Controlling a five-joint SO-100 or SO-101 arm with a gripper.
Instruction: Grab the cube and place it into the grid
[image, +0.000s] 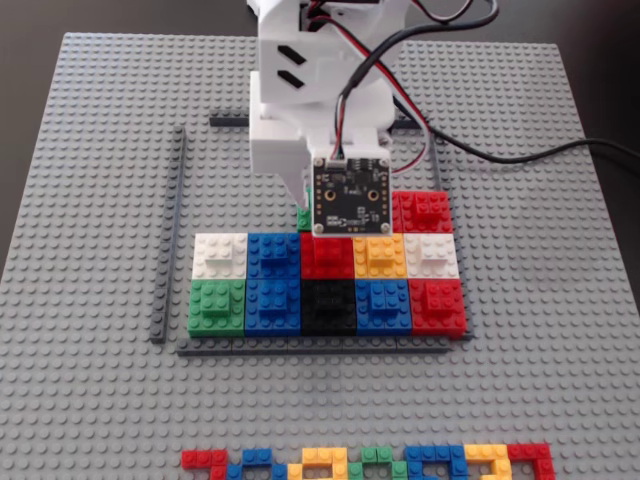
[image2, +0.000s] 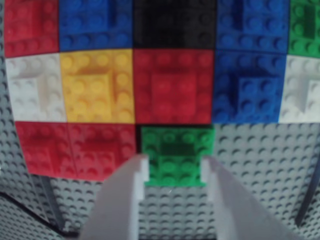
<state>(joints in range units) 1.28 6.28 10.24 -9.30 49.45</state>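
The dark green cube (image2: 176, 155) sits low on the grey studs in the wrist view. Its far edge is against the red block (image2: 172, 85) of the middle row, and a red block (image2: 75, 147) lies to its left. My gripper (image2: 175, 169) has its white fingers (image2: 131, 200) open over the cube, not shut on it. In the fixed view only a sliver of the cube (image: 303, 217) shows beside the wrist camera board (image: 350, 195); the fingertips are hidden under it. The grid (image: 170, 230) is a frame of dark grey strips holding two full rows of coloured blocks.
A lighter green block (image: 216, 305) fills the grid's front left corner. The multicoloured strip (image: 365, 463) of small bricks lies along the baseplate's front edge. A black cable (image: 520, 155) trails off to the right. Bare studs lie behind the blocks inside the frame.
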